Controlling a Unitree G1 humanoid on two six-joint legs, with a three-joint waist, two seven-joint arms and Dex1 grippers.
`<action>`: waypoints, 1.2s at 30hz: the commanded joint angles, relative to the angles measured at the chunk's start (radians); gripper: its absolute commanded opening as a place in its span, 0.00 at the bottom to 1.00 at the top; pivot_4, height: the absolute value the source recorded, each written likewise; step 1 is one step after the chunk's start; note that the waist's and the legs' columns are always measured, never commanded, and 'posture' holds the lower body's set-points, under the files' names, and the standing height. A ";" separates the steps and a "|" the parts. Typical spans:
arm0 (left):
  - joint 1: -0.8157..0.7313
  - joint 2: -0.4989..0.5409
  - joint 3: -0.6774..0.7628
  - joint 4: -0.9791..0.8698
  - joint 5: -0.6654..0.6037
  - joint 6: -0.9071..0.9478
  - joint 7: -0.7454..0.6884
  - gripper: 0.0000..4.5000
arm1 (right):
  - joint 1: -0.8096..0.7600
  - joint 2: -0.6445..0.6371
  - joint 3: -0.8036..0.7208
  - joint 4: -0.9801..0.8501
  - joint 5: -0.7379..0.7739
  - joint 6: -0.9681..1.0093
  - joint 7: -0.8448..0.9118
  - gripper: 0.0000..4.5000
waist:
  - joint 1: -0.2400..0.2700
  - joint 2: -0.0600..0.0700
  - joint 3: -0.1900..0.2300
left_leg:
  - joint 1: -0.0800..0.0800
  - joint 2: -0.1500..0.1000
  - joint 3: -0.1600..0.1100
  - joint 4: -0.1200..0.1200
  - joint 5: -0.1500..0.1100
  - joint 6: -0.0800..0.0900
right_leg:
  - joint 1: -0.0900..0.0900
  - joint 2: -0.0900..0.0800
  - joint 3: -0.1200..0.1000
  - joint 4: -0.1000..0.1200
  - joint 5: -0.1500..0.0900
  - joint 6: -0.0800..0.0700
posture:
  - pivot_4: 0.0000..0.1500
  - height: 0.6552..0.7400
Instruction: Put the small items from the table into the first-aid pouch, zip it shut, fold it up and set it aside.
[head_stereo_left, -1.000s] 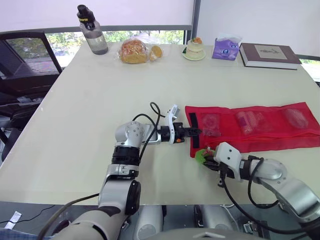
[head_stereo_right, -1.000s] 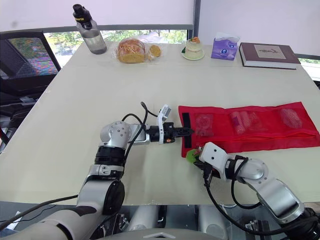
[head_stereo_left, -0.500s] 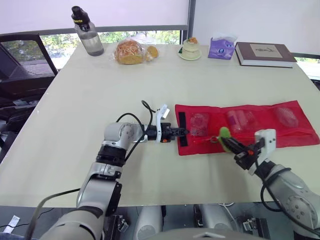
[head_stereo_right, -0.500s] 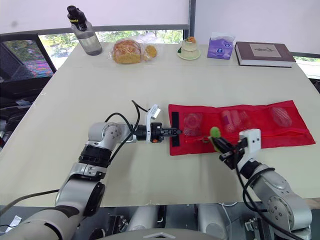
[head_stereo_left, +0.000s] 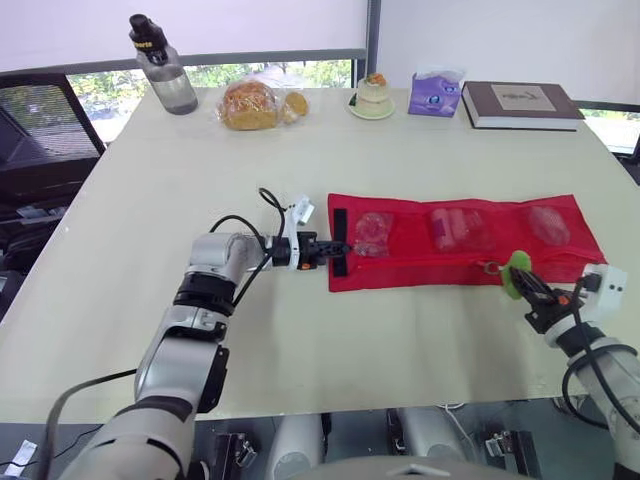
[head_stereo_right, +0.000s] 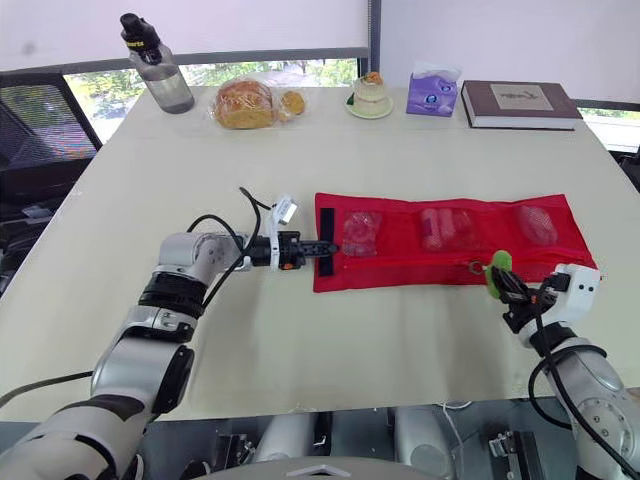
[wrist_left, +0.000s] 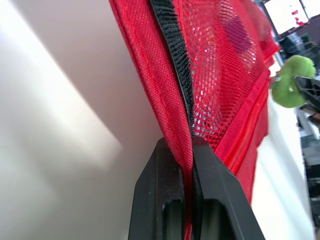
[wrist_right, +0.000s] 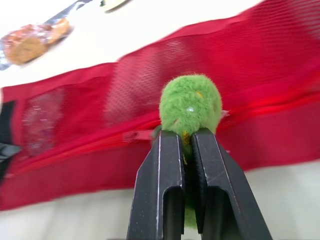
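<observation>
Green pull (head_stereo_left: 517, 275) farther along pouch (head_stereo_left: 450, 265)

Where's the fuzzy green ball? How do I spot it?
Find the long red mesh pouch lying across the pale table. Near its right end, at the front edge, the right gripper pinches a fuzzy green pom-pom. Nothing else there is green and fluffy.

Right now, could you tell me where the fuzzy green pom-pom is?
The fuzzy green pom-pom is on the robot's right in the eye views, pinched in the right gripper at the near edge of the red mesh pouch.
</observation>
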 joint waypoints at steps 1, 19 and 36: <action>0.007 0.064 0.016 0.054 0.064 -0.040 -0.003 0.00 | -0.030 -0.042 -0.094 0.067 -0.045 -0.075 -0.023 0.01 | -0.001 0.000 0.000 | 0.000 0.000 0.000 -0.001 0.000 0.000 | 0.000 0.000 0.000 0.000 0.000 0.000 | 1.00 1.00; 0.059 0.276 -0.011 0.100 0.141 -0.122 -0.192 0.00 | -0.132 -0.090 -0.196 0.313 -0.268 -0.256 -0.173 0.01 | -0.007 0.000 0.000 | 0.003 -0.001 0.002 -0.011 0.000 0.000 | -0.005 0.006 0.013 -0.001 -0.001 -0.001 | 1.00 1.00; 0.173 0.364 0.064 -0.103 0.088 -0.008 -0.190 0.15 | -0.038 -0.172 -0.257 0.222 -0.194 -0.237 -0.027 0.96 | -0.007 0.001 0.000 | 0.000 0.000 0.003 -0.010 0.000 0.000 | -0.010 0.007 0.014 0.001 -0.001 -0.001 | 1.00 1.00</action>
